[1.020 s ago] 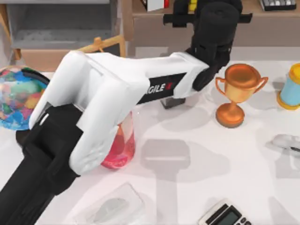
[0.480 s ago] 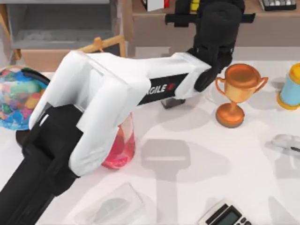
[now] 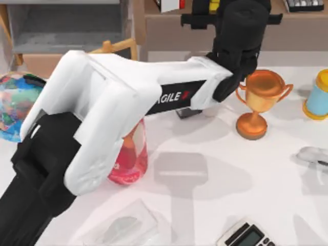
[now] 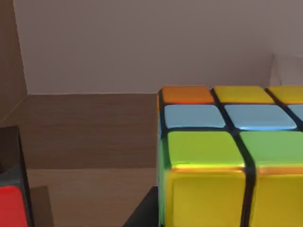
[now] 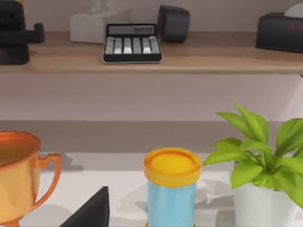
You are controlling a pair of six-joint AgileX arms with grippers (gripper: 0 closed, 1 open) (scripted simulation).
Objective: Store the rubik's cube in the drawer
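Reaching over the shelf [image 3: 169, 23], the left gripper [image 3: 212, 6] is beside the rubik's cube [image 4: 227, 161]; grip state unclear.

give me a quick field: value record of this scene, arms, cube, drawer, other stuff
left arm: reaching from the top view's lower left up to the brown wooden shelf
left gripper: at the shelf, by the rubik's cube
rubik's cube: on the shelf, yellow, green, blue and orange tiles showing
drawer: open at the table's upper left, grey inside
right arm: parked, its wrist camera faces the trophy and blue can
table items: globe, pink flask, calculator
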